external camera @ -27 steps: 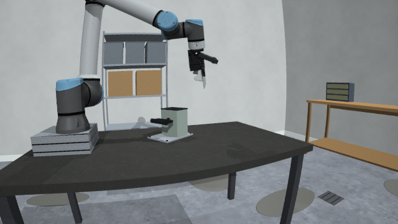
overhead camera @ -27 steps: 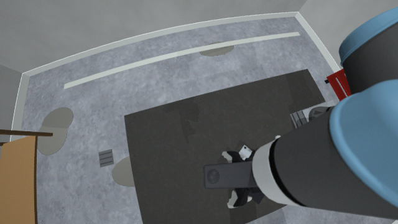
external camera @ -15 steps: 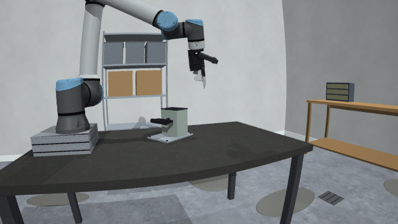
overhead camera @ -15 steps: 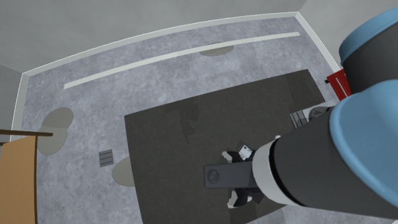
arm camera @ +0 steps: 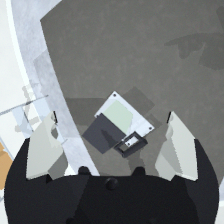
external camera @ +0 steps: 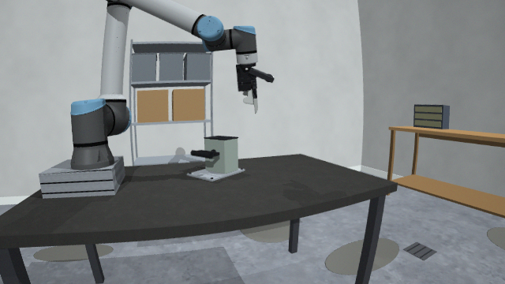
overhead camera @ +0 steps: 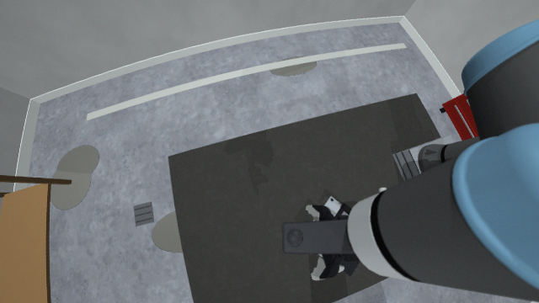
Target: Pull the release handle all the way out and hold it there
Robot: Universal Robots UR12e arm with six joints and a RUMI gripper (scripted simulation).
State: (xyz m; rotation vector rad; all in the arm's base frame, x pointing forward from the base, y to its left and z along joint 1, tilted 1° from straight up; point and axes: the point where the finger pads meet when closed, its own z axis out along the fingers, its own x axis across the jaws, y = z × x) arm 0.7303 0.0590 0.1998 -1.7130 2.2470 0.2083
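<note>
A pale green housing box [external camera: 221,154] with a dark top stands on a light baseplate on the black table [external camera: 189,193]. Its black release handle [external camera: 202,153] sticks out of the box's left side. My gripper [external camera: 250,103] hangs open and empty in the air, well above the box and a little to its right. In the wrist view the box [arm camera: 117,122] and the handle [arm camera: 131,143] lie far below, between my two spread fingers. In the overhead view my arm hides most of the box; my fingers [overhead camera: 326,240] show beside the wrist.
The arm's base stands on a grey block [external camera: 80,177] at the table's left end. A metal shelf with boxes [external camera: 170,99] stands behind the table. A wooden bench [external camera: 450,158] with a small drawer unit is at the right wall.
</note>
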